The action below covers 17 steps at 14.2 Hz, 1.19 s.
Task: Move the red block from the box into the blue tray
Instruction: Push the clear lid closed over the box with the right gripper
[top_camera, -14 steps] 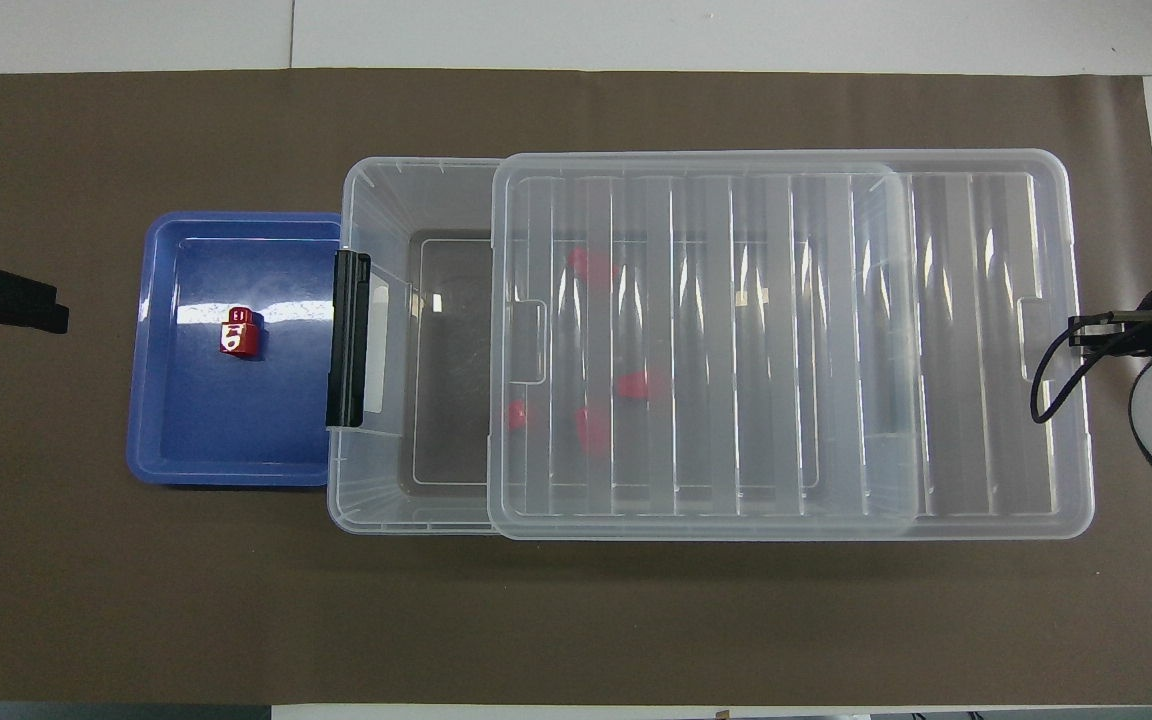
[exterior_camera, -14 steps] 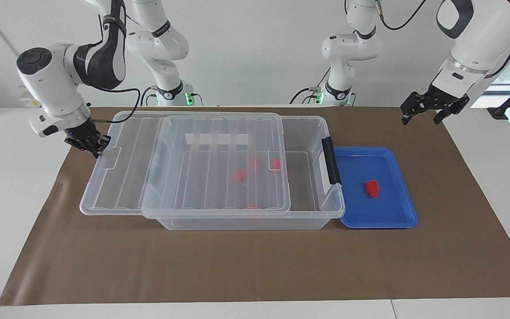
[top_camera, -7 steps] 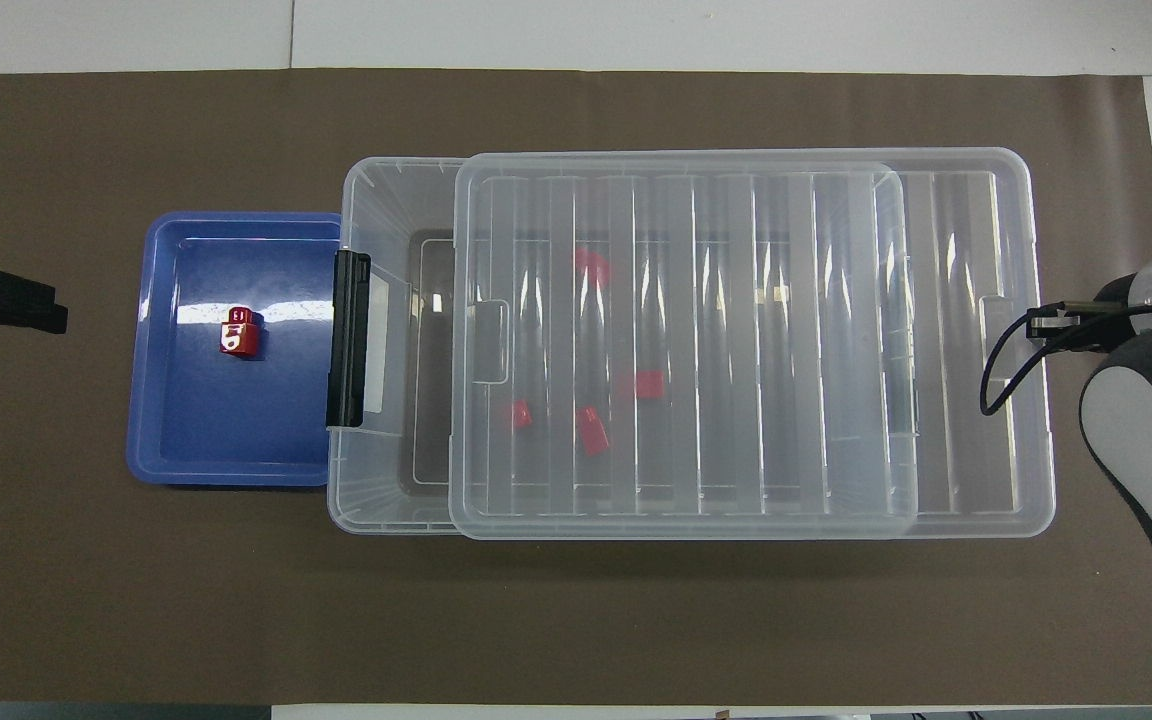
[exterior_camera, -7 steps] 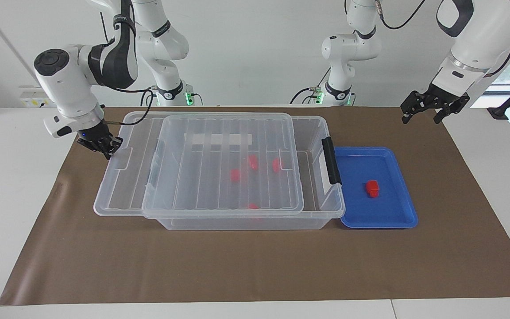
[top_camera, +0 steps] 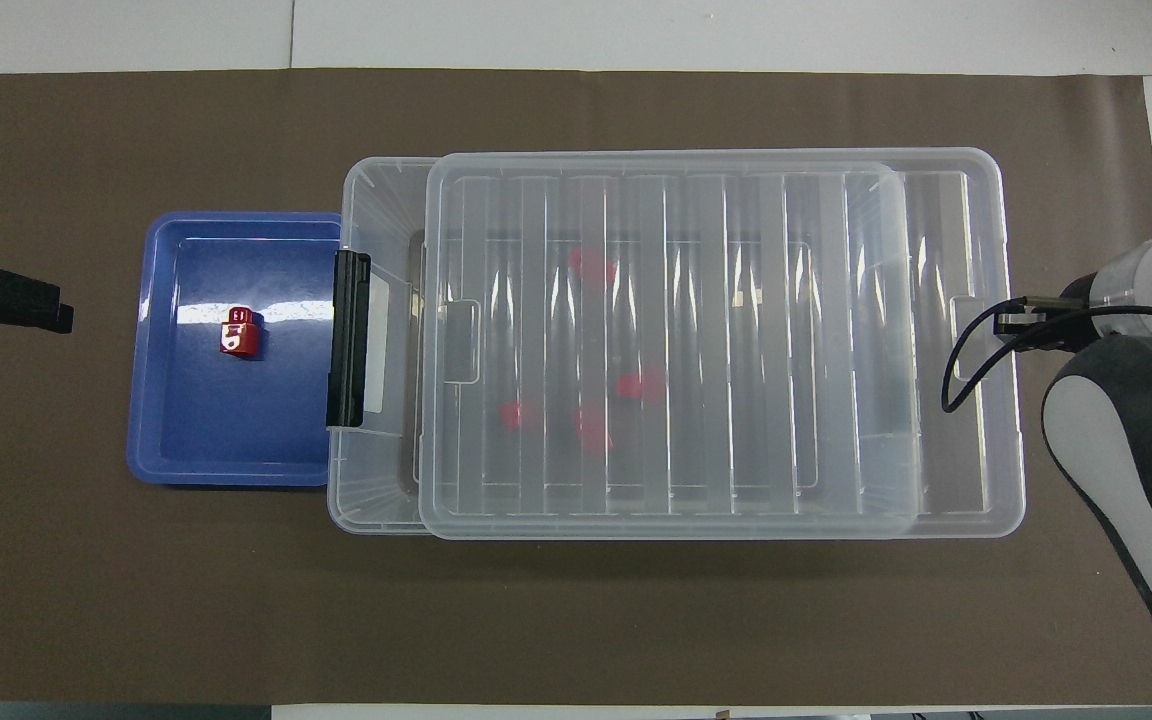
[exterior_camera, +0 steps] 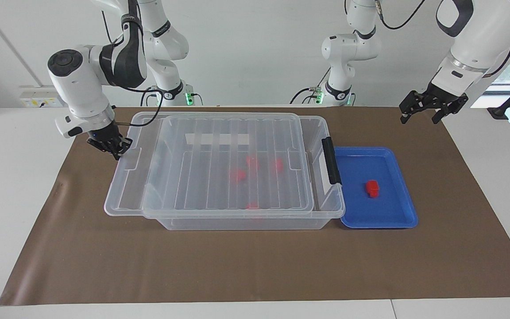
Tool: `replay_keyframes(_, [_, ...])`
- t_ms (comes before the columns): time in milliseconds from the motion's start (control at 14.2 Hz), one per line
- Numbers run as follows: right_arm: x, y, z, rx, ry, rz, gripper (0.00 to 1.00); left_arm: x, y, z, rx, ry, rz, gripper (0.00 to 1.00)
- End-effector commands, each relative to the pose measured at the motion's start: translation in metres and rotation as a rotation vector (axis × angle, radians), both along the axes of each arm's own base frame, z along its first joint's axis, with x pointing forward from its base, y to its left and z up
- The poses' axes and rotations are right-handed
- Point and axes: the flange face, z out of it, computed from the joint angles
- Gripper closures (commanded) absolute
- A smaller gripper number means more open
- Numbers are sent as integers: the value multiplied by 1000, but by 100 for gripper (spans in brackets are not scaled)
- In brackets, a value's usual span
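Observation:
One red block point(exterior_camera: 372, 188) lies in the blue tray point(exterior_camera: 361, 208), also in the overhead view point(top_camera: 239, 331) on the tray point(top_camera: 226, 440). Several more red blocks point(exterior_camera: 237, 175) point(top_camera: 591, 265) lie in the clear box point(exterior_camera: 246, 223) point(top_camera: 376, 200) under its ribbed lid point(exterior_camera: 210, 186) point(top_camera: 716, 350). The lid covers most of the box and overhangs the end toward the right arm. My right gripper point(exterior_camera: 114, 148) is shut on that overhanging short edge. My left gripper point(exterior_camera: 421, 116) point(top_camera: 36, 305) is open and empty, up over the mat past the tray, waiting.
A brown mat point(exterior_camera: 237, 266) covers the table. A dark latch handle point(exterior_camera: 331, 160) point(top_camera: 350, 338) stands on the box's end next to the tray. A narrow strip of the box by that handle is uncovered. The right arm's wrist point(top_camera: 1126, 420) partly hides its gripper from above.
My right gripper has moved toward the tray with the lid, sliding the lid farther over the box. The open gap has shrunk. The left arm and the blocks have not moved.

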Motion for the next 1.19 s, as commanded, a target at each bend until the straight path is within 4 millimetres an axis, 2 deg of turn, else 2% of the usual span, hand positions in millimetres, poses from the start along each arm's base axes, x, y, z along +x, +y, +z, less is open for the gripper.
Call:
replay_keyframes(0, [-3,16,0,3,-7,-26,100,-9,-3,3,-12,-7,-12,0])
replay_keyframes(281, [-2,31,-2,4,-7,-37,100,-9,-3,3,-12,-9,-9,0])
replay_keyframes(1124, [-2,59,-1,3,-17,-70,100,-8,-1,8,0,-17,-10,0])
